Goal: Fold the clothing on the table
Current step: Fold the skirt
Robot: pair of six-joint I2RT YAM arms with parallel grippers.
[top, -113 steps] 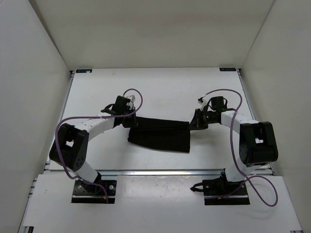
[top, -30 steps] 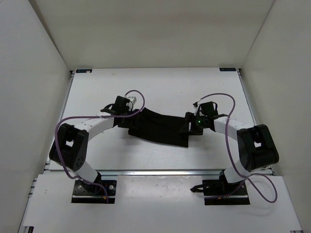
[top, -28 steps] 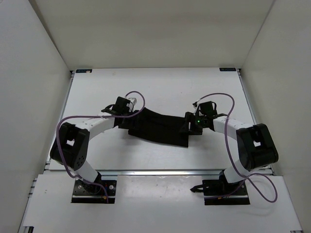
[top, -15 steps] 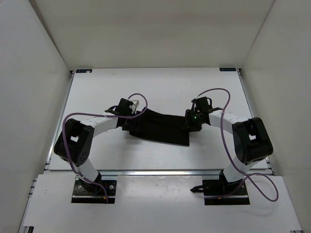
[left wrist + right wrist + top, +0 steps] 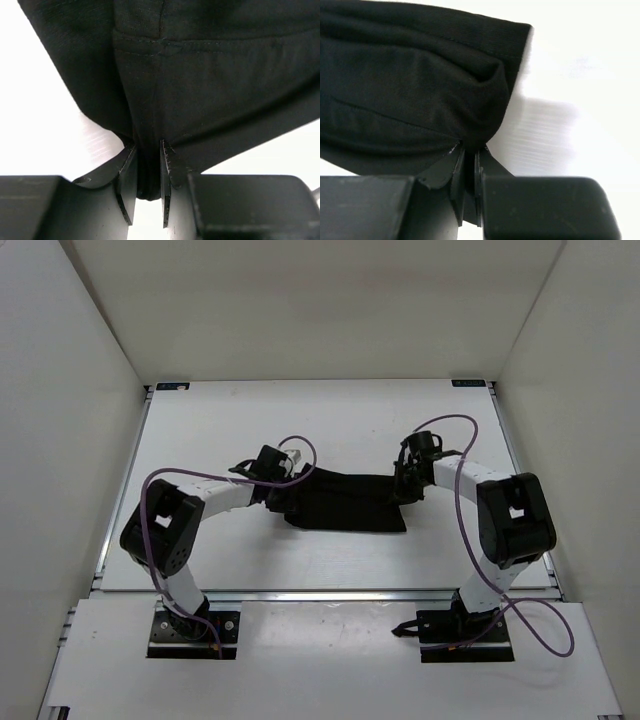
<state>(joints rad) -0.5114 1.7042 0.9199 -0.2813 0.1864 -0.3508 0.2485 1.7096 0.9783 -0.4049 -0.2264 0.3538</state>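
Left pincer (image 5: 147, 156) clenched on the clothing (image 5: 210, 75): in the left wrist view a bunched fold of black cloth fills the narrow gap between the two jaws at lower centre of the frame. Cloth spreads upward from the grip and covers most of the frame. A stitched seam (image 5: 165, 44) crosses its upper part. White desk (image 5: 45, 125) shows at left and at lower right. Right pincer (image 5: 469, 152) likewise clenched on the clothing (image 5: 410, 90): jaws nearly together, with a thin pinch of cloth between them at lower centre of the right wrist view. The cloth gathers into creases toward the grip. Its hemmed corner (image 5: 520, 35) lies at upper right centre, with bare desk (image 5: 580, 75) beyond it to the right. Top view: clothing (image 5: 350, 505) lies as a dark, low band at centre of the frame, on the desk (image 5: 200, 430). Left pincer (image 5: 285, 495) sits at its left end, right pincer (image 5: 405, 485) at its upper right end. Lower edge of the cloth runs toward lower right and touches the desk. Whether the gripped ends are lifted off the surface, cannot tell. Both arms are bent, elbows out toward the frame's sides. A purple cable (image 5: 150, 510) loops along each arm. Black corner marks (image 5: 170, 386) sit at the far edge.
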